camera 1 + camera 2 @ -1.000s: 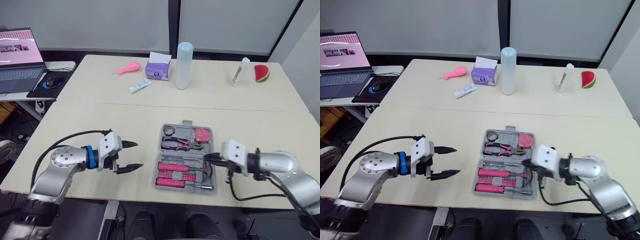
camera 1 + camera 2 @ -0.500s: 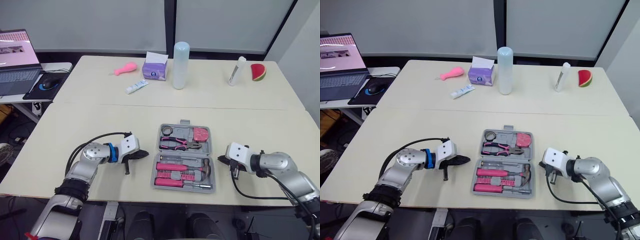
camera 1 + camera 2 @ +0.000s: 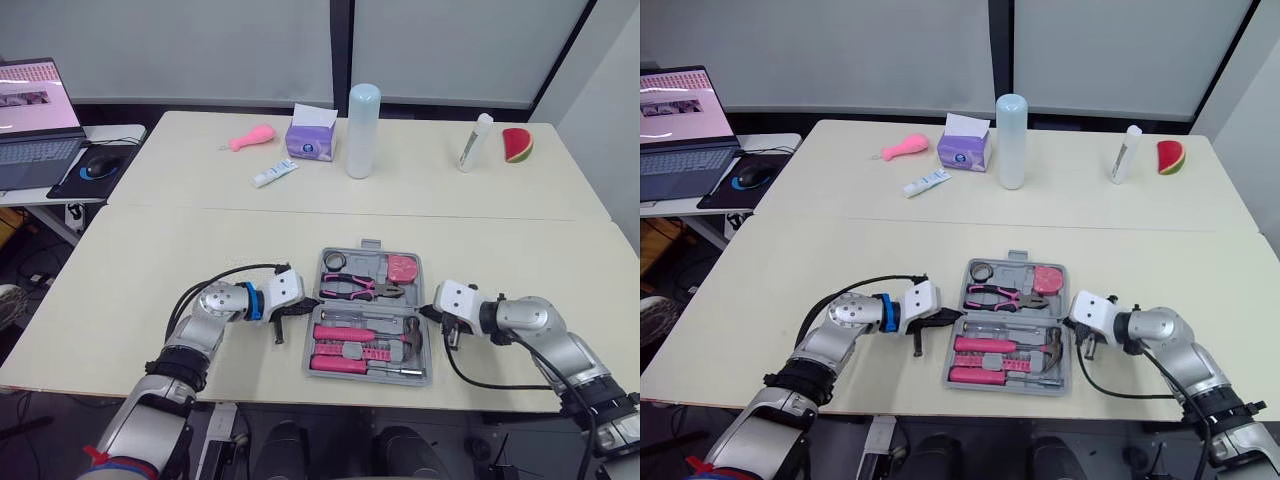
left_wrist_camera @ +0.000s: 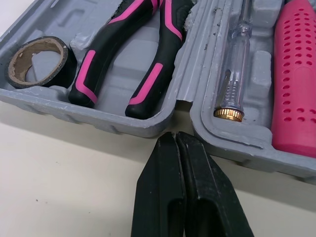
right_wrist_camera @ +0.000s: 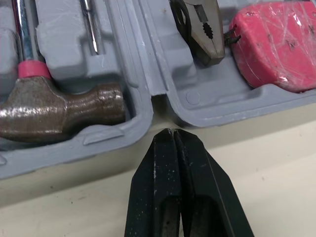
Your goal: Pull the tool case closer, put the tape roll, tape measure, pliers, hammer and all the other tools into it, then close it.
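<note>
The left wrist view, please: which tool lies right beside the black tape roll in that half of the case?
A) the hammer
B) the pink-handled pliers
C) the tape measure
B: the pliers lie next to the tape roll, inside the same half of the tool case.

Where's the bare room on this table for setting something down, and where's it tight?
Free: the table left of the left gripper; the band between tool case and bottle; the stretch right of the right gripper. Crowded: both case sides, where the shut fingers sit at its edges.
</note>
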`<state>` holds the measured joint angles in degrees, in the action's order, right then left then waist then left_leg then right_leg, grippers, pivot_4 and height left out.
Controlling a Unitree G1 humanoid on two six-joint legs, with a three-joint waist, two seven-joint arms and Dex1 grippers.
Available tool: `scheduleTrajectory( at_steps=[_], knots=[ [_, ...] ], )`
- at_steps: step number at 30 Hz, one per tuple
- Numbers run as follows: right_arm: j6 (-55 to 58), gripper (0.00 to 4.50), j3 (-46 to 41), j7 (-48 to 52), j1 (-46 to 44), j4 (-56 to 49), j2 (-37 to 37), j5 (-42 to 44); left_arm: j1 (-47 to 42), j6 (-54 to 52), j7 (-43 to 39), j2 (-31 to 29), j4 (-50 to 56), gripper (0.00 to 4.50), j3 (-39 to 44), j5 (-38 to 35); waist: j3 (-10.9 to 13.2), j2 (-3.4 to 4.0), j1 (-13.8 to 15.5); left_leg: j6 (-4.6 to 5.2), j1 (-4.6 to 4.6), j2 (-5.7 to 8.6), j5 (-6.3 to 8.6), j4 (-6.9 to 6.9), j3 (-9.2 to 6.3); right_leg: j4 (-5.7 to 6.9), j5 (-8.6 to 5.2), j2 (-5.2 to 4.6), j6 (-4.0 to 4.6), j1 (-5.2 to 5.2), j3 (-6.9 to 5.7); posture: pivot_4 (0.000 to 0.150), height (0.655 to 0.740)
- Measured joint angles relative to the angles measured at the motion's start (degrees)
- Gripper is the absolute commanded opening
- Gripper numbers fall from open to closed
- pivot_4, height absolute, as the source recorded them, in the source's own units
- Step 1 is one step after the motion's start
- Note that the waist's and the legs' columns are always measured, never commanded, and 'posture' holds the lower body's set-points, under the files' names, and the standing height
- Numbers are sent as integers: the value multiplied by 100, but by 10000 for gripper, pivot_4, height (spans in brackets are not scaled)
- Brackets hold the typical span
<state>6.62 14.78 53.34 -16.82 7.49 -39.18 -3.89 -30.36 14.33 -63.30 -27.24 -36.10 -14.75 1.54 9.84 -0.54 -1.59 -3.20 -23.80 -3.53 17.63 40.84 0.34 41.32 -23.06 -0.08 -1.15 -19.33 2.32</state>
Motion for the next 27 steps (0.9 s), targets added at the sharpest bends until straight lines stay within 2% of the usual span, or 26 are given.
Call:
scheduleTrajectory(
  at_steps=[8, 17, 27],
  knots=[
    [34, 0, 4, 172, 20, -93, -2, -5, 81, -11, -161, -43, 147, 189, -1, -3, 0, 0, 0, 0, -1, 0, 0, 0, 0, -1, 0, 0, 0, 0, 0, 1500, 7075],
    [393, 0, -1, 415, 367, -696, -110, 14, 420, -186, -383, -204, 669, 189, 6, -39, 0, 0, -2, 0, -1, -1, 0, -1, -4, -1, 0, 0, 0, 0, 3, 1500, 7075],
    [506, 0, -3, 494, 481, -885, -151, 15, 857, -560, -438, -319, 1334, 189, 20, -114, 0, 1, -1, 0, -1, 1, 0, -1, -7, -1, 0, 0, 0, 2, 3, 1500, 7075]
  ],
)
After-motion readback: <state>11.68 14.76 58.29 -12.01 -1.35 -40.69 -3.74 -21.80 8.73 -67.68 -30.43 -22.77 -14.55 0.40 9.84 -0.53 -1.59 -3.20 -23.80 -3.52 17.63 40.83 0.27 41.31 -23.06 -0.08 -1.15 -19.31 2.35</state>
